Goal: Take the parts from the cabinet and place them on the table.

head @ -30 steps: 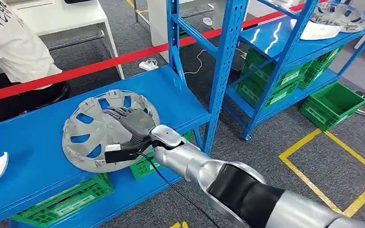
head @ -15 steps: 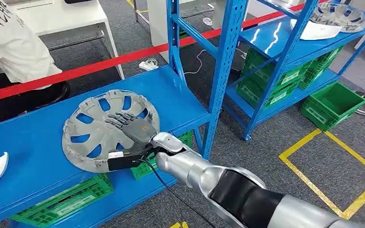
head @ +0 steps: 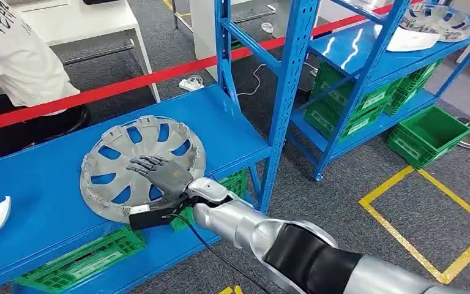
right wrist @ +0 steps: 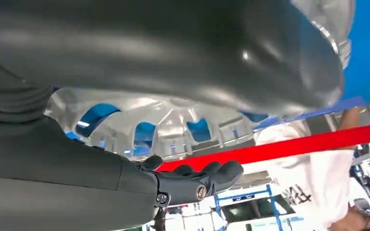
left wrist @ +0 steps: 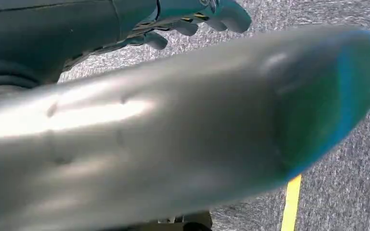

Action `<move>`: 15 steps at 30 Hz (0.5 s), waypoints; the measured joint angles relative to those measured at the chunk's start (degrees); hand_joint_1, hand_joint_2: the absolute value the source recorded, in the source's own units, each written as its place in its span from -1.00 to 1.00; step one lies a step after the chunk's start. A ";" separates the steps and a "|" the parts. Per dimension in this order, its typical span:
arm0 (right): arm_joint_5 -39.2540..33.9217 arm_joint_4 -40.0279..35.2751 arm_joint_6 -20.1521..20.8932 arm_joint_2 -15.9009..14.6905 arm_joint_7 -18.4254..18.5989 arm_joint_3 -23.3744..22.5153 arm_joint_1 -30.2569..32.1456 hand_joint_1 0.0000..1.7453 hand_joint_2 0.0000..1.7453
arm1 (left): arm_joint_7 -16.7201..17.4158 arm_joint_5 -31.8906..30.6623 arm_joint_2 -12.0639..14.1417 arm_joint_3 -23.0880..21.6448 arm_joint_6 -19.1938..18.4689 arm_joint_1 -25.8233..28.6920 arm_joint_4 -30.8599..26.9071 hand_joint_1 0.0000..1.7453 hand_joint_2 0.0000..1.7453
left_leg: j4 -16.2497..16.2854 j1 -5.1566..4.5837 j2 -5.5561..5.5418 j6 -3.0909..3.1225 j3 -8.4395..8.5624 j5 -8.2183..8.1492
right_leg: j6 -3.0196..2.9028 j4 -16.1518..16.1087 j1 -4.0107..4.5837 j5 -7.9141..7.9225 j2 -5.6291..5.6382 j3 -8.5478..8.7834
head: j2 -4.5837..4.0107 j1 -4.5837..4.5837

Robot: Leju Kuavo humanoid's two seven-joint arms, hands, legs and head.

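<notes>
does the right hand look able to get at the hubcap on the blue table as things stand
Probably yes. The right hand is already over the silver hubcap, which lies flat on the blue table, fingers spread above its spokes, with nothing between them. Whether it touches is unclear.

Unreadable black lettering on a person's white shirt point(head: 12, 49); nothing else legible.

- Head view: high up, looking forward and down at the grey hubcap point(head: 142, 166) lying on the blue shelf point(head: 232, 128).
- Right wrist view: very close to the hubcap point(right wrist: 173, 120), which both views share.
- Left wrist view: faces grey carpet point(left wrist: 337, 202).
</notes>
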 joint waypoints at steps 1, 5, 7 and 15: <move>-0.07 0.07 0.04 0.18 0.00 0.00 0.07 -1.00 1.00 | 0.11 -0.11 -0.02 -0.11 0.00 -0.05 0.00 -1.00 -1.00 | 0.00 0.00 0.00 0.00 0.00 0.00 | 0.00 0.00 0.00 0.00 0.00 0.00 | 0.00 0.00; -0.17 0.33 0.24 0.68 0.02 0.00 0.45 -1.00 -1.00 | 0.57 -0.67 -0.04 -0.70 0.00 -0.20 0.00 -1.00 -1.00 | 0.00 0.00 0.00 0.00 0.00 0.00 | -0.01 0.00 0.00 -0.01 0.00 0.00 | 0.00 0.00; -0.42 0.42 0.92 1.01 0.61 0.00 0.64 -1.00 -1.00 | 0.90 -1.97 -0.04 -1.27 0.44 -0.20 0.00 -1.00 -1.00 | 0.00 0.00 0.00 0.00 0.00 0.00 | -0.01 0.00 0.00 -0.01 0.00 0.00 | 0.00 0.00; -1.40 1.22 2.16 1.77 1.92 -0.02 1.86 -1.00 -1.00 | 1.88 -3.50 -0.31 -3.24 0.72 -0.49 0.00 -1.00 -1.00 | 0.00 0.00 -0.01 -0.01 -0.01 0.00 | -0.03 0.00 0.00 -0.02 0.00 -0.01 | 0.00 0.00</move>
